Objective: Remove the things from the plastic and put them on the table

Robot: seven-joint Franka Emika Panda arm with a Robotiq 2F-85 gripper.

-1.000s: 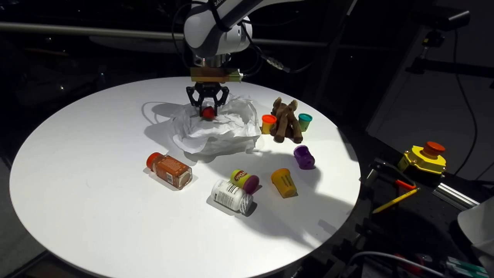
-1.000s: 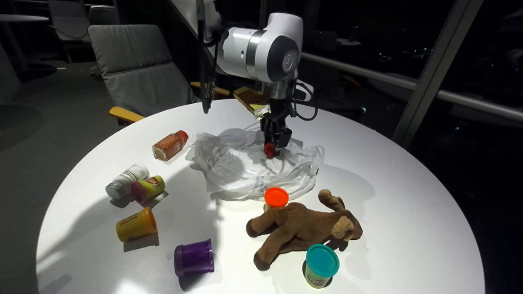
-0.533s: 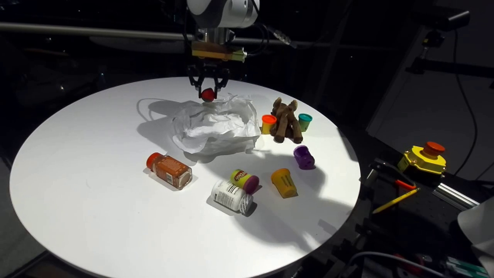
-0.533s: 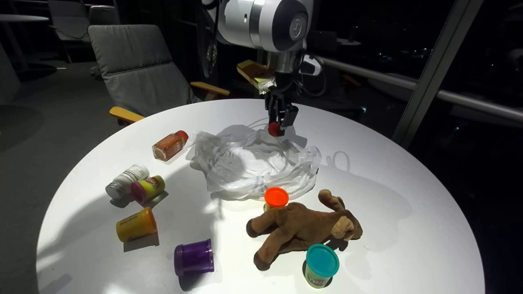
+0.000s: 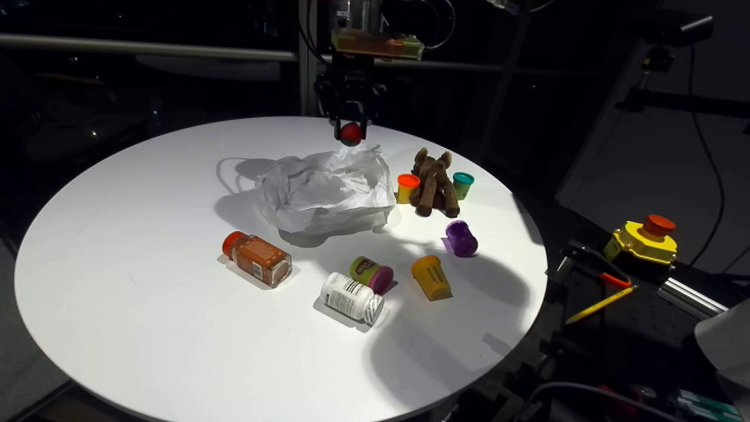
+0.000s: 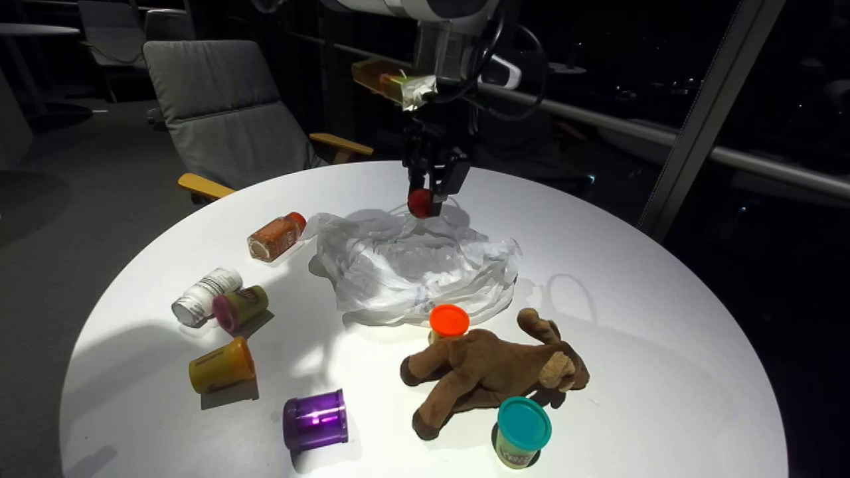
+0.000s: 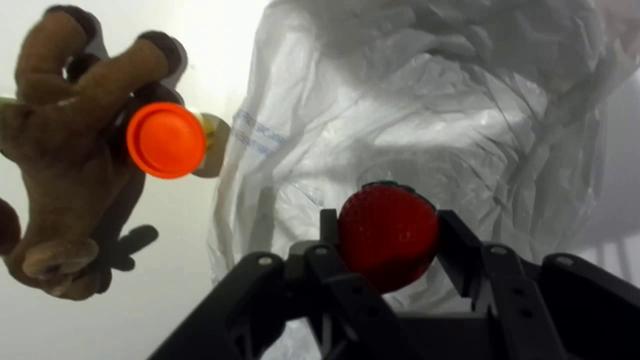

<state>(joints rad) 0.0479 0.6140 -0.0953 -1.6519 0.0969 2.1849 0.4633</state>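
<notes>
Apparently near the end of the unpacking. Gripped between the jaws, held above the wrinkled, whitish plastic bag (image 5: 321, 218): round, red, strawberry-like toy (image 7: 387, 235), not yet set down. Already out on the round white table (image 5: 176, 328): brown plush animal (image 6: 501, 365), orange-lidded yellow tub (image 6: 449, 320), teal-lidded pale tub (image 6: 523, 428), purple plastic cylinder (image 6: 315, 421), orange-yellow plastic tub (image 6: 221, 365), yellow tub with magenta lid (image 5: 369, 273), white plastic bottle (image 5: 351, 298) and orange-brown bottle with red cap (image 5: 258, 258). Left to do, probably: lowering the red toy onto the table. Impossible to tell about anything more hidden inside the bag.

A grey chair (image 6: 219, 113) (wooden-armed) stands on dark floor (image 6: 60, 226).
</notes>
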